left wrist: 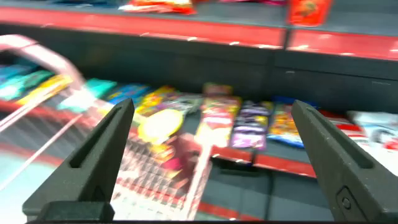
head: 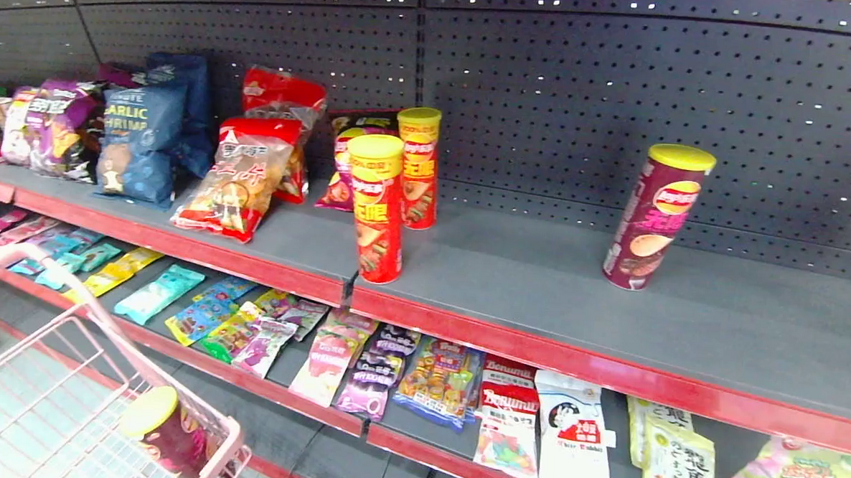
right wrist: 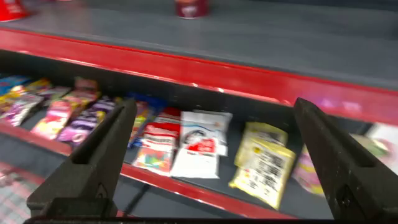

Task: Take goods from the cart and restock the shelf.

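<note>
Left wrist view, nearest first: the left tool (left wrist: pixel 214 158) has its two fingers spread wide with nothing between them. Beyond it is the pink cart (left wrist: pixel 37 115). One chip can (left wrist: pixel 179 150) with a yellow lid lies tilted in the cart's corner nearest the shelving, its label too smeared by blur to make out.

In the right wrist view the right tool (right wrist: pixel 214 158) is spread just as wide and is empty, with the lower shelf (right wrist: pixel 205 198) beyond it.

That lower shelf carries a long row of flat packets (head: pixel 330 364), well over a dozen. They overlap too much for a sure count, and those at the far right are cut by the frame.

Above it, the upper shelf (head: pixel 538 294) holds three upright cans. Two are red cans, a front one (head: pixel 375 208) at the shelf's edge and a rear one (head: pixel 418 168) just behind it. The single maroon can (head: pixel 655 219) stands alone, well apart to the right.

Left of the red cans sit two red bags (head: pixel 238 180), one behind the other, and then two blue bags (head: pixel 141 144). Further left are purple bags (head: pixel 55 126) running out of frame, their number unclear. A dark bag (head: pixel 341 165) behind the red cans is mostly hidden.

A grey pegboard (head: pixel 583 81) backs it all
</note>
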